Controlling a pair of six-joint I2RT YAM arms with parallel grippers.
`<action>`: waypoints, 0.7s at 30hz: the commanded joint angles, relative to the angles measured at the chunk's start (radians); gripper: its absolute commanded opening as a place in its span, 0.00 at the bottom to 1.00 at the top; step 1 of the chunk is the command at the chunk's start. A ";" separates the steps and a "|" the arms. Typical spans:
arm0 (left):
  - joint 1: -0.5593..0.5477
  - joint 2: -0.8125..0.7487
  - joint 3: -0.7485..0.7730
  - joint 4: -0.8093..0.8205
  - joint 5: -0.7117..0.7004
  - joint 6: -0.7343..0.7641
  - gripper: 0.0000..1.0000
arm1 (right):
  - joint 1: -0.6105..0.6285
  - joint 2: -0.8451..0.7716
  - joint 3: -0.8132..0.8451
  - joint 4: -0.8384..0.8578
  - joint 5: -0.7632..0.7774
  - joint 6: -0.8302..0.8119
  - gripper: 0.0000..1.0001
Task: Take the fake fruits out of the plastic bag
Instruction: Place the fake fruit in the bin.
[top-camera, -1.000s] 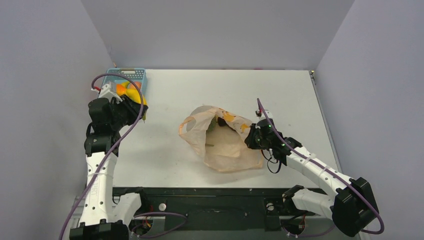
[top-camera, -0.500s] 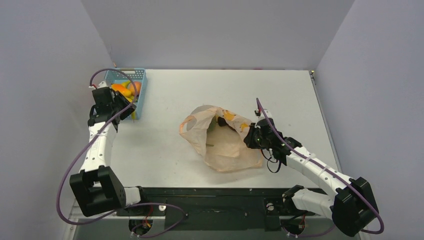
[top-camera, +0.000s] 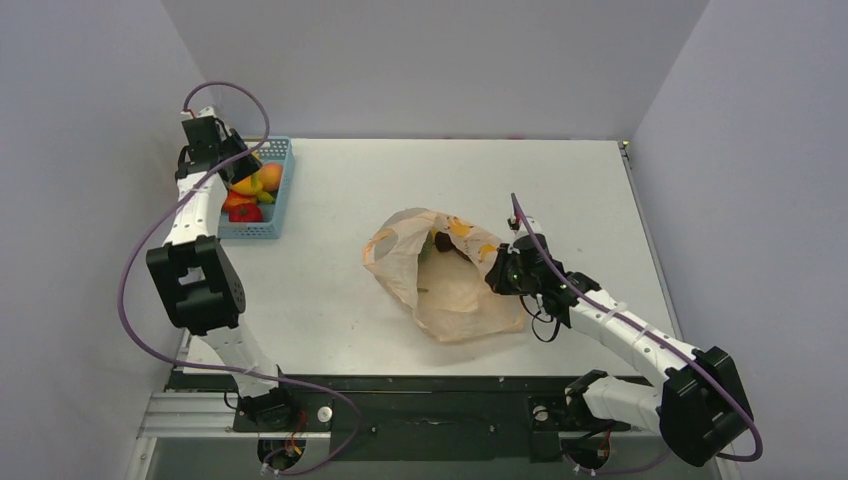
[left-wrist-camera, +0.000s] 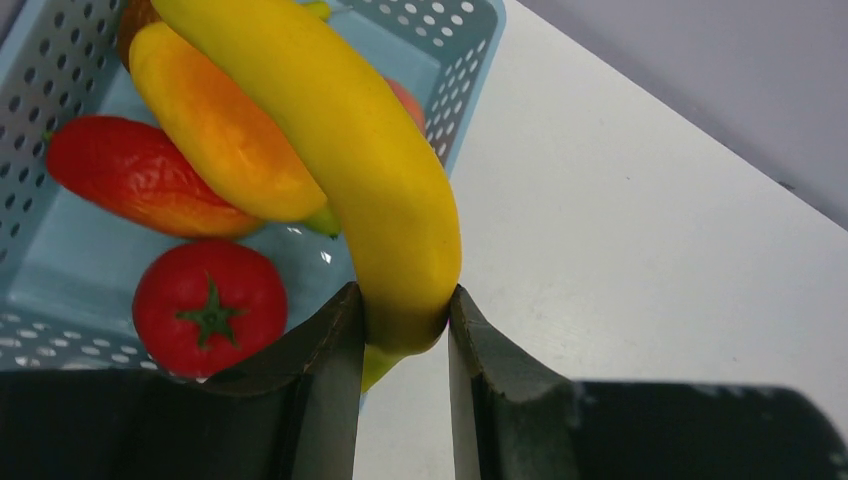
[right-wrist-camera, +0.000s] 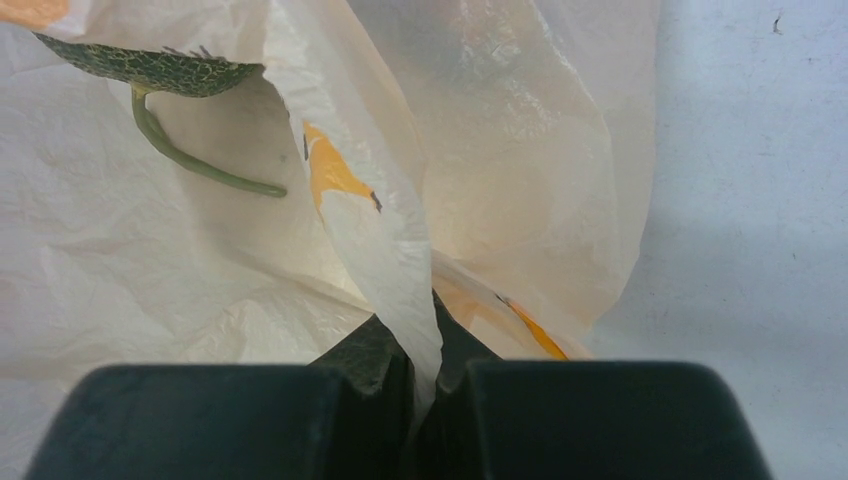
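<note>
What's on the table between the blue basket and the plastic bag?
Nothing: in the top view, that stretch of white table between the blue basket and the plastic bag is bare.

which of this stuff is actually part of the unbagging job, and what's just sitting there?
Job:
- plastic bag
- green melon, inside the bag
- banana
- tomato, red fruit, orange fruit

Just there:
- blue basket, holding the tomato, red and orange fruits
- table
</note>
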 joint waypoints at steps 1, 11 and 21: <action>0.008 0.117 0.183 -0.069 -0.062 0.129 0.07 | -0.017 0.010 -0.004 0.049 -0.013 -0.003 0.00; 0.005 0.310 0.335 -0.126 -0.162 0.251 0.06 | -0.037 0.060 0.015 0.045 -0.033 -0.007 0.00; -0.010 0.410 0.382 -0.136 -0.212 0.269 0.08 | -0.044 0.068 0.025 0.039 -0.038 -0.007 0.00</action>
